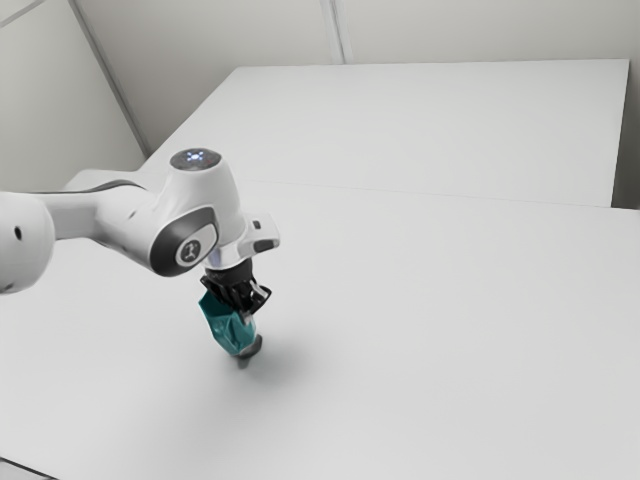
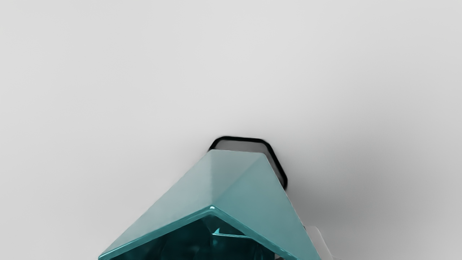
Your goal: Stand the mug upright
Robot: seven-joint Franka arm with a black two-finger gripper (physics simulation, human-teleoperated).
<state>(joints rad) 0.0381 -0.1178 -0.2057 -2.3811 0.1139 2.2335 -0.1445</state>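
Exterior view: the mug (image 1: 232,332) sits beneath the claw (image 1: 242,308); open or closed, I can't tell.

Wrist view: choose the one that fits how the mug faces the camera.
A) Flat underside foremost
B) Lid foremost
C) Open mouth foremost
C, since the mug's angular teal rim frames its dark, hollow inside at the end nearest the camera.

no readable text, labels, brands or numbers, small dark emblem (image 1: 191,251) on round joint cap (image 1: 204,241) of white arm (image 1: 205,195), blue-white light mark (image 1: 195,157) on dark top disc (image 1: 179,160)
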